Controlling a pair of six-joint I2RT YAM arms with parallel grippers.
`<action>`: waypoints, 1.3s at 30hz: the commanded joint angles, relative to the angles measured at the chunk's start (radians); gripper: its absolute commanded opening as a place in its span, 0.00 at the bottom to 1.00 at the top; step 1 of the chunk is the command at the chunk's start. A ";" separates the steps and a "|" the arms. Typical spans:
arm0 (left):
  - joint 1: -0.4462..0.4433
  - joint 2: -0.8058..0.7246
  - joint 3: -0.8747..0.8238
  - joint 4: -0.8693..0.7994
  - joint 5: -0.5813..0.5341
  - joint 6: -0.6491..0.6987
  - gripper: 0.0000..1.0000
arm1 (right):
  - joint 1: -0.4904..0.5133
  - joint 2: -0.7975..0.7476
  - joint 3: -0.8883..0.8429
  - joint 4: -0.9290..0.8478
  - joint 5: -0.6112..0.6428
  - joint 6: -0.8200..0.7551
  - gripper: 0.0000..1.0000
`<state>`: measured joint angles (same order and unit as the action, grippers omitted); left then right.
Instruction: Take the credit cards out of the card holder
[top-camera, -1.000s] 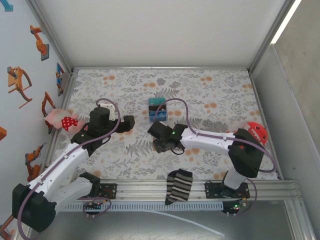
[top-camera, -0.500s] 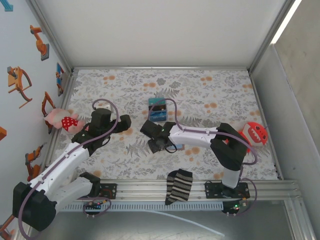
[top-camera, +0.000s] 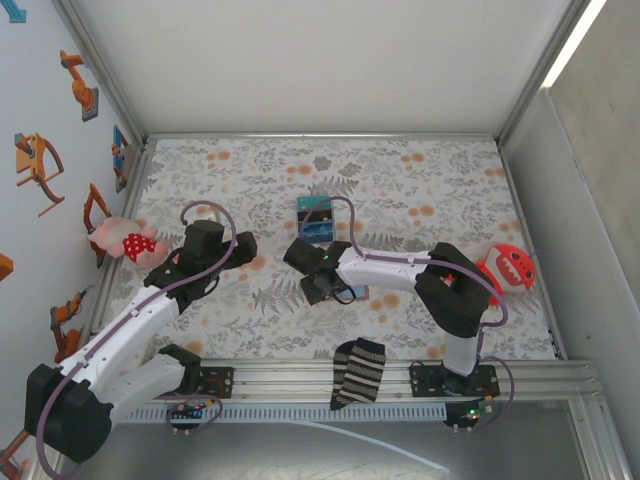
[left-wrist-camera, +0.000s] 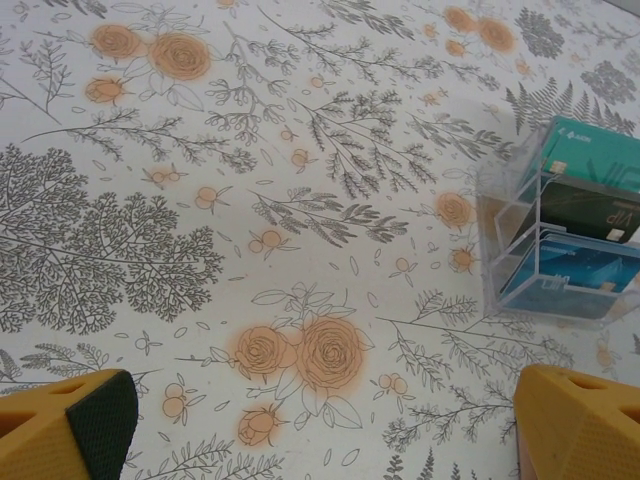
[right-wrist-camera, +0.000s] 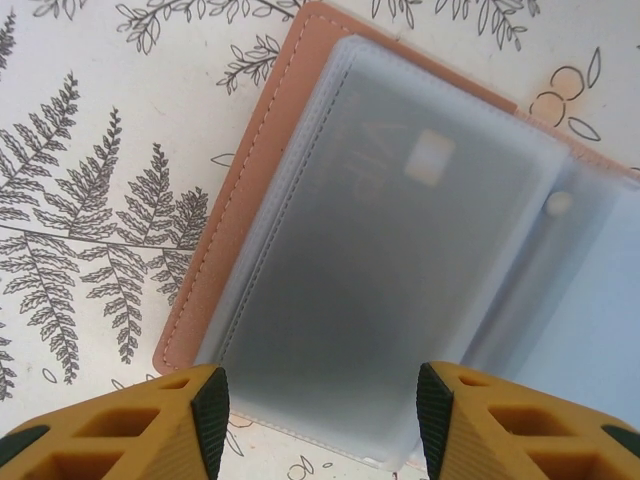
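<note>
The card holder (right-wrist-camera: 250, 180) lies open on the floral cloth, its tan-brown cover showing along the left edge. A frosted plastic sleeve (right-wrist-camera: 300, 330) lies over it. Through the sleeve shows a dark credit card (right-wrist-camera: 380, 250) with a pale chip. My right gripper (right-wrist-camera: 318, 420) hangs right above the sleeve's near end, open, its black pads (right-wrist-camera: 210, 410) apart on either side and nothing clamped. In the top view the right gripper (top-camera: 320, 285) covers most of the card holder (top-camera: 355, 293). My left gripper (left-wrist-camera: 330, 410) is open over bare cloth, left of the holder (top-camera: 250, 250).
A clear box (left-wrist-camera: 560, 230) holding teal, dark and blue cards stands behind the grippers (top-camera: 317, 218). A striped sock (top-camera: 358, 372) lies at the near edge. A red toy (top-camera: 513, 265) sits at the right, a pink and red toy (top-camera: 125, 240) at the left.
The right arm folded its elbow in and its gripper moved slightly left over the card holder, jaws a little wider. The left arm barely moved.
</note>
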<state>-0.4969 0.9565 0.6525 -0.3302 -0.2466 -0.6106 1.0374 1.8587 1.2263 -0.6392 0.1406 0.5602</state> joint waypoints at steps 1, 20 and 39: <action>-0.002 -0.025 0.001 -0.023 -0.049 -0.034 0.97 | -0.003 0.018 0.035 -0.003 -0.009 -0.006 0.52; -0.002 -0.037 0.000 -0.025 -0.034 -0.035 0.97 | -0.010 0.064 0.035 -0.014 0.005 0.001 0.52; -0.006 -0.058 0.056 -0.058 -0.034 -0.011 0.97 | -0.042 -0.034 -0.033 0.010 0.024 0.001 0.22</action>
<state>-0.4969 0.9264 0.6682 -0.3672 -0.2756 -0.6331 0.9989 1.8671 1.2095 -0.6144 0.1326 0.5529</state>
